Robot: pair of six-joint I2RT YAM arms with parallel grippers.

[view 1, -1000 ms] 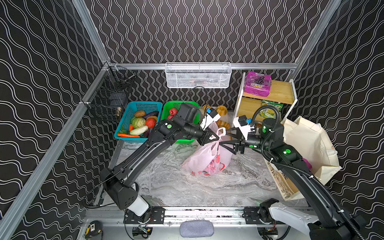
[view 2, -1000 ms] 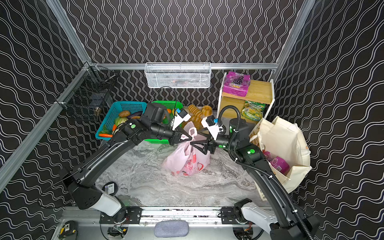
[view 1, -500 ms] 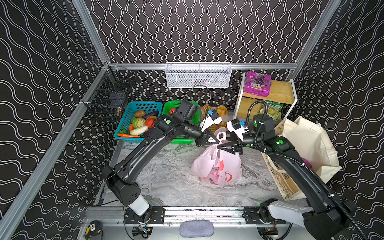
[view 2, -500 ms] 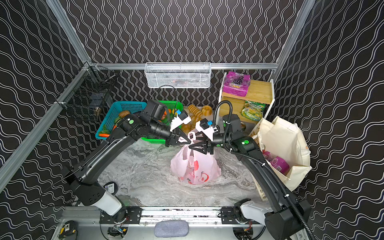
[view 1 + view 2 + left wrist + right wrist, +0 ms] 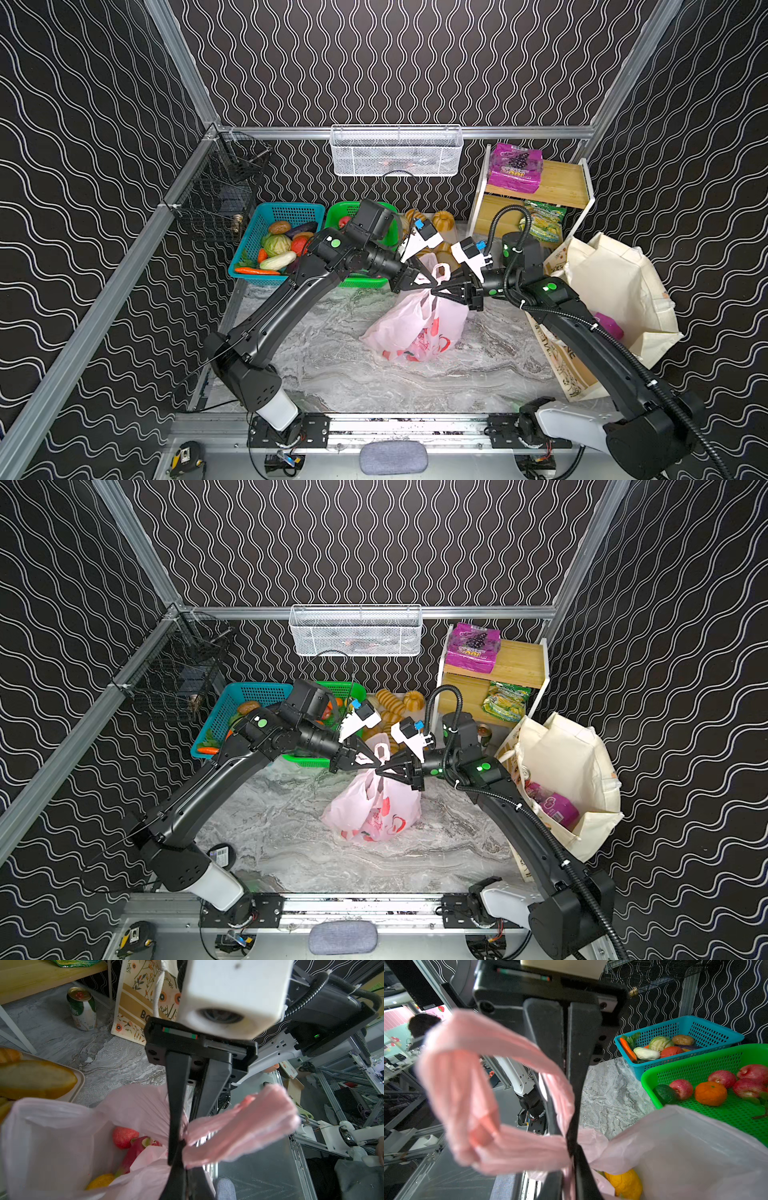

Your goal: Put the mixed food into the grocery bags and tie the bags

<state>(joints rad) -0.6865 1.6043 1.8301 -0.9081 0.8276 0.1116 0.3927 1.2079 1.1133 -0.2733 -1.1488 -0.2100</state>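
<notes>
Right pincer (image 5: 441, 296) has just clamped shut on the gathered top of the pink plastic bag (image 5: 415, 328), tip to tip with the left pincer (image 5: 423, 282) already gripping it, so the bag, sagging below both onto the desk (image 5: 332, 365), looks ready for tying.

The left arm (image 5: 291, 307) and right arm (image 5: 582, 332) are black, with green dots and white bases. The right has a ribbed cable (image 5: 511, 207).

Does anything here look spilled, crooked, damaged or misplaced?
Nothing looks spilled or torn. Only the cream tote on the right is untidy: it slumps crookedly, mouth gaping. The pink bag is held by one handle, pinched by both the left tool and the right tool.
</notes>
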